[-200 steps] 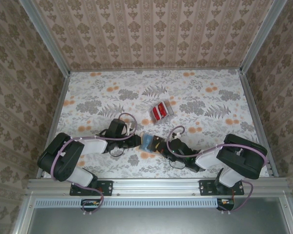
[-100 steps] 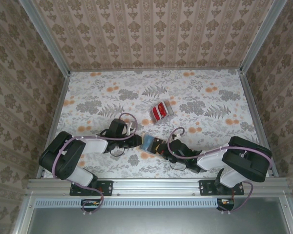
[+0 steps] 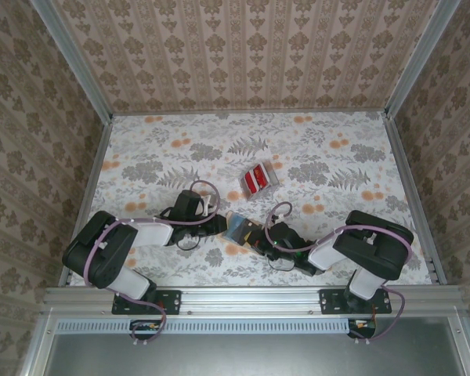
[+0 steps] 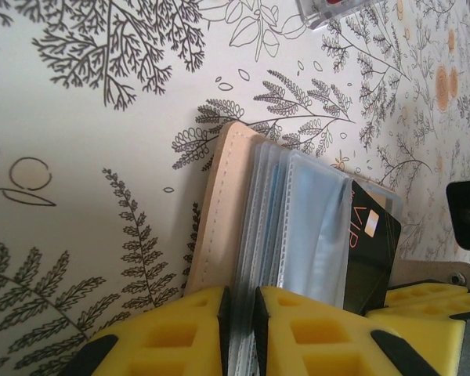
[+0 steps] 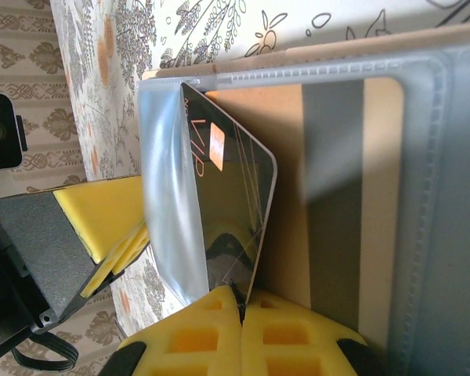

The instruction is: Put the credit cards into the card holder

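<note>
Card (image 5: 233,196) in right pincer (image 5: 241,304), partway inside card holder (image 4: 218,207) in left pincer (image 4: 239,313).

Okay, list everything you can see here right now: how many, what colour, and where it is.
card holder: one, tan with clear sleeves, open, on the near middle of the table between the two grippers
VIP card: one, dark with orange lettering, partly in a sleeve of the holder
credit cards: small pile, count unclear, red with pale edges, on the table beyond the holder
table: one, pale with a floral print
walls: three, beige patterned, around the table
left gripper: one, yellow pads, clamped on the holder's leaves
right gripper: one, yellow pads, pinching the VIP card
</note>
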### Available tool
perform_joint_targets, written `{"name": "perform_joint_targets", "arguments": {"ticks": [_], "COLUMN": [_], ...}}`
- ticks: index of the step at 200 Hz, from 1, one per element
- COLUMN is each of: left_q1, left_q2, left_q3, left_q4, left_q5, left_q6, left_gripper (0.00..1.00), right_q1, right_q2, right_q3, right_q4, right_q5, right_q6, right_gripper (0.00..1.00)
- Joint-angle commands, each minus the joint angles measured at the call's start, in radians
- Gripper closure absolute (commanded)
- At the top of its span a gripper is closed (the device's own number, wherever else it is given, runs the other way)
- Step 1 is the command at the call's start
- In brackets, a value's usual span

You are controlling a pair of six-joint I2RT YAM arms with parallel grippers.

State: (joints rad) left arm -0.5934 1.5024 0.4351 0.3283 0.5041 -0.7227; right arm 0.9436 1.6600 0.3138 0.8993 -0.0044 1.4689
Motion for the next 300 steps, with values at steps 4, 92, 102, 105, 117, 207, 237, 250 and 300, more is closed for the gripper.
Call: {"name": "perform_joint_targets", "arguments": {"ticks": [4,92,102,105,117,207,237,250,300], "left_q1": [-0.02,-0.022,-0.022,-0.022,-0.023,-0.031,-0.032,-0.032,-0.034], "left_q2": [0.021,0.024,0.025,0.025,0.025,0.032,0.025,0.024,0.037], "left_q3": [-0.006,-0.008,-0.009,-0.009,-0.007,-0.004,-0.003,-0.005,-0.002], "left_q4": [-0.049,-0.038,-0.038,-0.037,-0.038,-0.032,-0.036,-0.039,-0.024], "left_q5": [0.024,0.027,0.026,0.026,0.025,0.025,0.024,0.021,0.024], "left_q6": [-0.008,-0.012,-0.013,-0.013,-0.012,-0.018,-0.017,-0.014,-0.019], "left_gripper": [0.81,0.81,0.81,0.81,0.81,0.81,0.81,0.81,0.81], "right_q1": [0.016,-0.007,-0.014,-0.017,-0.03,-0.057,-0.057,-0.057,-0.083], "right_q2": [0.031,-0.084,-0.106,-0.111,-0.134,-0.083,-0.07,-0.088,-0.192], "right_q3": [0.023,-0.003,-0.007,-0.009,-0.02,0.015,0.022,0.022,0.013], "right_q4": [-0.094,-0.246,-0.272,-0.279,-0.298,-0.283,-0.272,-0.305,-0.455], "right_q5": [-0.135,-0.163,-0.161,-0.161,-0.158,-0.187,-0.23,-0.244,-0.262], "right_q6": [-0.019,-0.087,-0.098,-0.101,-0.109,-0.151,-0.157,-0.168,-0.224], "right_gripper": [1.0,1.0,1.0,1.0,1.0,1.0,1.0,1.0,1.0]}}
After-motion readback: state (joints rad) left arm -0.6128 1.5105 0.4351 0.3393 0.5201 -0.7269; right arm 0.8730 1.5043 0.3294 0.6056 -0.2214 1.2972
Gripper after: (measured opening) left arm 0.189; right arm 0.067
